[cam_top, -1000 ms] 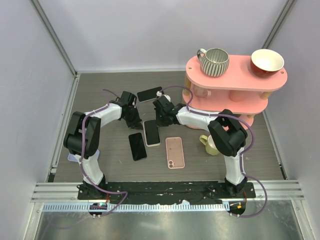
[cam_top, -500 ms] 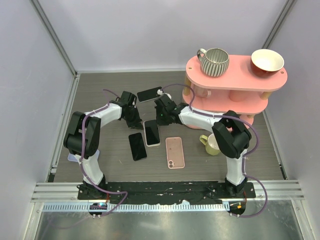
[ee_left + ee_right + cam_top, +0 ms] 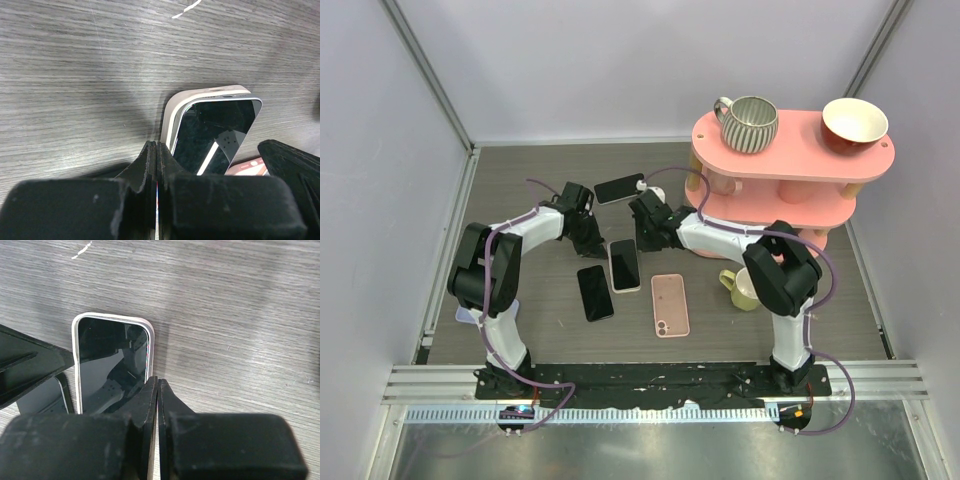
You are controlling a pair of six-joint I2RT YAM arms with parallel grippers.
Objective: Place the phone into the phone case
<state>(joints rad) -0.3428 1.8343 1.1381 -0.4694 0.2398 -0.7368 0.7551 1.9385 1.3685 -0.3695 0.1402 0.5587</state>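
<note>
A dark-screened phone [image 3: 624, 265] lies screen up inside a white phone case [image 3: 171, 114] at the table's middle. In the left wrist view the case's rim shows wider along the phone's [image 3: 215, 135] left side and top corner. My left gripper [image 3: 592, 240] is shut, its tips [image 3: 157, 146] low against the case's left edge. My right gripper [image 3: 645, 238] is shut too, its tips [image 3: 157, 381] at the right edge of the phone [image 3: 110, 370] and case [image 3: 75, 340]. Neither holds anything.
A bare black phone [image 3: 595, 292] lies just left of the cased one, a pink phone case [image 3: 670, 305] to its right, another black phone [image 3: 618, 188] behind. A pink two-tier shelf [image 3: 790, 160] with a striped mug [image 3: 750, 123] and red bowl [image 3: 854, 125] stands back right; a yellow cup [image 3: 745, 290] sits beside it.
The right gripper has shifted slightly at the phone's right edge. The left gripper and the phone stay about where they were.
</note>
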